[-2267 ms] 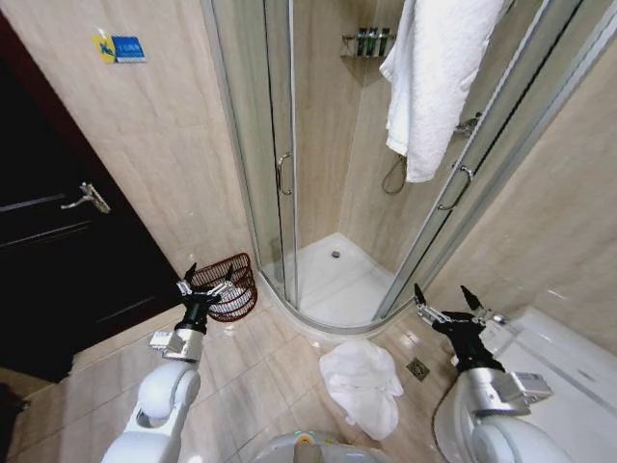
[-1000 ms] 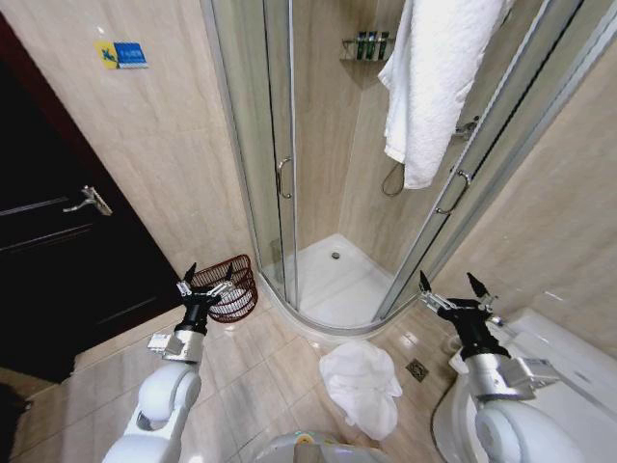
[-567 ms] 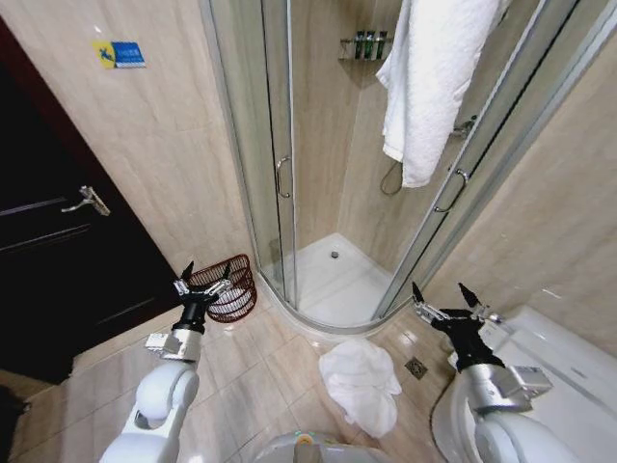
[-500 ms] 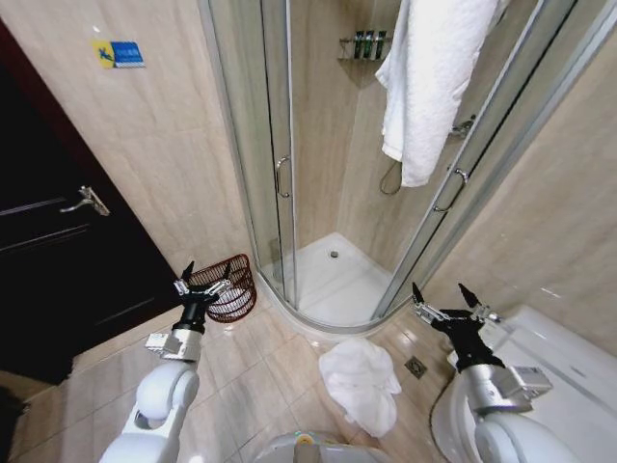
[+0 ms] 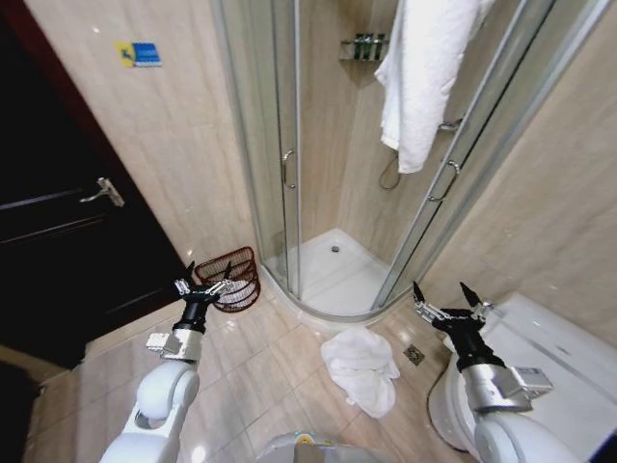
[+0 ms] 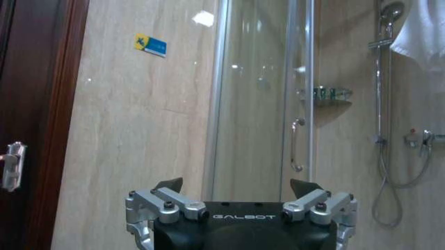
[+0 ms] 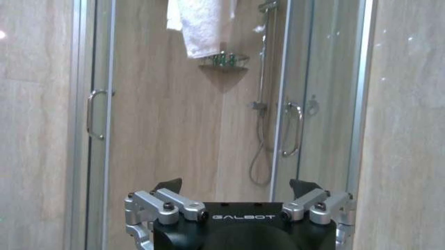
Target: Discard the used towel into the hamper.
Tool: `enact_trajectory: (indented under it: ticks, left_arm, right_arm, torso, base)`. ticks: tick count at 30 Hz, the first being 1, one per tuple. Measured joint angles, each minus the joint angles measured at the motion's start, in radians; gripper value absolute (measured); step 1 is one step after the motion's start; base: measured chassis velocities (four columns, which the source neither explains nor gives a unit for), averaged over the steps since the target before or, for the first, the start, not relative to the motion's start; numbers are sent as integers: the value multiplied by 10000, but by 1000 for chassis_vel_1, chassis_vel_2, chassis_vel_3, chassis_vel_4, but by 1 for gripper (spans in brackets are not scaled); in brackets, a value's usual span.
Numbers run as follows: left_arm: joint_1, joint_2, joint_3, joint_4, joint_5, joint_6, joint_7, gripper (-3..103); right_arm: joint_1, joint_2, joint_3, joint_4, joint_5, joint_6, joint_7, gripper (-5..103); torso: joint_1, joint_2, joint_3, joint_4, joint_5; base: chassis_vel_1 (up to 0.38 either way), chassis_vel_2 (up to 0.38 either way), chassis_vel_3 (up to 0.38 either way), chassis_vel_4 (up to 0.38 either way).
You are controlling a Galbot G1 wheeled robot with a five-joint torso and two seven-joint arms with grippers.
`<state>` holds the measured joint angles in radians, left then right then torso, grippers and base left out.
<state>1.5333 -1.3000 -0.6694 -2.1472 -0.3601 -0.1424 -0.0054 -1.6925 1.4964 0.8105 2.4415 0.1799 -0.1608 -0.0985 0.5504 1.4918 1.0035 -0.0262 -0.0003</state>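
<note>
Head view gives you one hamper (image 5: 229, 279) on the floor beside the shower door, one crumpled towel (image 5: 362, 367) on the tiles, one more hanging above. Your left tool (image 5: 203, 280) and right tool (image 5: 444, 298) both hover released, empty.

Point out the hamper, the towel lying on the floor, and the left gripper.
hamper (image 5: 231, 278): head view, on its wire side wall.
towel on the floor (image 5: 359, 365): head view, middle of the crumpled white heap.
left gripper (image 5: 203, 283): head view, midway between its open fingertips, near the hamper's rim.
</note>
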Motion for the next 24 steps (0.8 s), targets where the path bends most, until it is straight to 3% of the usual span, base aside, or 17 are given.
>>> enact_trajectory:
  ticks: [3,5,9,11,13,14,16,20,24]
  left_arm:
    - [18,2,2,0,5,-3,0,100]
    - [42,38,-17,-26,14,-1,1,100]
    - [30,53,-54,-38,39,35,1,100]
    - [-1,22,-63,-35,118,123,2,100]
    - [-78,-29,23,108,332,171,0,100]
    - [-78,-29,23,108,332,171,0,100]
    - [-361,-28,276,405,539,247,1,100]
    - [-594,-37,428,627,667,343,24,100]
    - [-577,63,336,722,658,401,62,100]
  right_arm:
    - [369,-150,-9,-268,87,178,-20,100]
    - [1388,-453,-11,-999,138,595,-173,100]
    - [2078,-711,-40,-1274,275,458,-161,100]
    - [2682,-1098,-128,-1272,619,-147,78,100]
    - [3383,-1759,-171,-1010,1352,-1223,632,100]
    - [3383,-1759,-171,-1010,1352,-1223,632,100]
    - [3874,-2526,-17,-1061,1865,-1558,871,100]
    - [4745,-3232,-67,-1891,2053,-1136,1008,100]
    - [5835,-3450,-407,-2859,2044,-468,1199,100]
  torso:
    - [1,-3,1,-3,2]
    - [7,-8,2,-1,4]
    - [11,-10,3,1,8]
    - [12,-11,4,2,6]
    - [8,-11,2,3,5]
    - [8,-11,2,3,5]
    - [3,-9,-1,0,2]
    - [1,-10,0,0,5]
    - [3,-10,0,-1,6]
  base:
    - [0,0,0,0]
    - [0,0,0,0]
    - [-24,6,45,-9]
    - [-26,-5,50,18]
    - [0,0,0,0]
    - [0,0,0,0]
    - [0,0,0,0]
    - [0,0,0,0]
    - [0,0,0,0]
